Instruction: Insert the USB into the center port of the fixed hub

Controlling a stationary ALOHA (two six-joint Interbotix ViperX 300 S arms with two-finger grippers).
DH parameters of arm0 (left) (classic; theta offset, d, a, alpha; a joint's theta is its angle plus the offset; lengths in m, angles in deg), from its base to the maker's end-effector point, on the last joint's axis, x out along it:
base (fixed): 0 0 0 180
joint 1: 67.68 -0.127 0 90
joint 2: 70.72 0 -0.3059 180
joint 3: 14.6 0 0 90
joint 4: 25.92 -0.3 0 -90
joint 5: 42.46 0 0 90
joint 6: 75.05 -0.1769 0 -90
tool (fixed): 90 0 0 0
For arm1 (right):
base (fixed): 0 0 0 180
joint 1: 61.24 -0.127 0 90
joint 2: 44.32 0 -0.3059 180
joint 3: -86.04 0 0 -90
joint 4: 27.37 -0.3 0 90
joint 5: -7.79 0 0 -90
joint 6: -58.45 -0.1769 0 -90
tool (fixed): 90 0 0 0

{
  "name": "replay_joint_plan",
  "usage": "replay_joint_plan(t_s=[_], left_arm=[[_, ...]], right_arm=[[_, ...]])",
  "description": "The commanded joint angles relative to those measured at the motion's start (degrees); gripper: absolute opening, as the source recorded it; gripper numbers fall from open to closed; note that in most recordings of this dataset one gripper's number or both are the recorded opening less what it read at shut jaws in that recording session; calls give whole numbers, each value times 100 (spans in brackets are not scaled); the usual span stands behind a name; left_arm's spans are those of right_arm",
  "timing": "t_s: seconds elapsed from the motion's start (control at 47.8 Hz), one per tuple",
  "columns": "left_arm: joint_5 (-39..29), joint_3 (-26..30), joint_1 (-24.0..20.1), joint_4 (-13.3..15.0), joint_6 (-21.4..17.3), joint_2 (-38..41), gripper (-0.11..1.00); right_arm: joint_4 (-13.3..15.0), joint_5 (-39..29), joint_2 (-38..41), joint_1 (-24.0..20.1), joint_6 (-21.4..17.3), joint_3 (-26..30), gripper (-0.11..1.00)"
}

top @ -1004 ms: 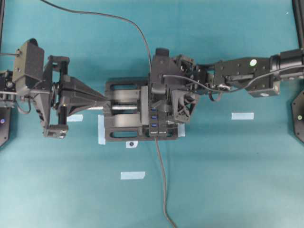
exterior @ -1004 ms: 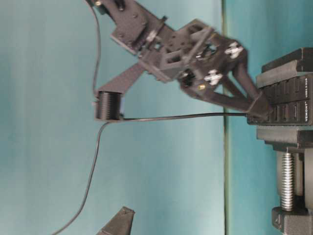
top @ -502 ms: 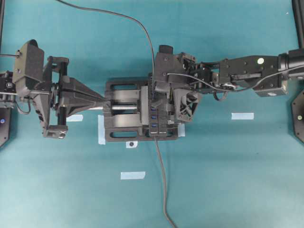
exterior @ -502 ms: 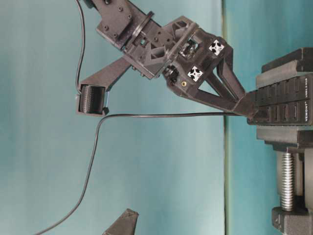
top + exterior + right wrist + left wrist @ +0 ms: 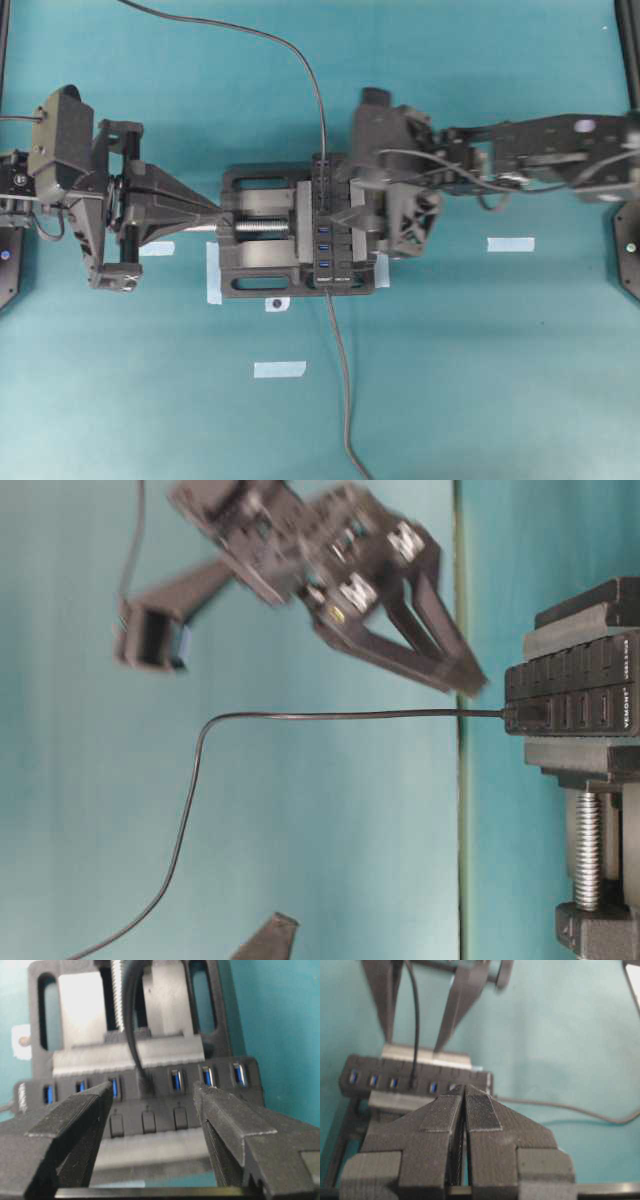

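Teal desk (image 5: pixel 520 380); USB (image 5: pixel 145 1081) sat plugged in the center port (image 5: pixel 413 1081) of the fixed hub (image 5: pixel 324 225). Right hand (image 5: pixel 150 1110) gaped wide, holding nothing, just above the hub. Left hand (image 5: pixel 464 1091) pinched closed, empty. Insertion looked done; next likely retreat without snagging the cable.
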Motion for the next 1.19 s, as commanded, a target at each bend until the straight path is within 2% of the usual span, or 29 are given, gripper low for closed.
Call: replay_joint_plan(t_s=[0.0,0.46,0.628,1.172], left_arm=[[62,62,-18,-9,9,-44,0],[62,44,-9,-9,9,-53,0],[62,44,-9,-9,9,-35,0],[62,35,9,-9,0,-53,0]], right_arm=[[-9,193,-360,0,44,-105,77],[-9,905,-1239,0,-35,-1002,77],[-9,1125,-1529,-62,-141,-1160,77],[-18,1239,-2021,-325,-193,-1582,77]])
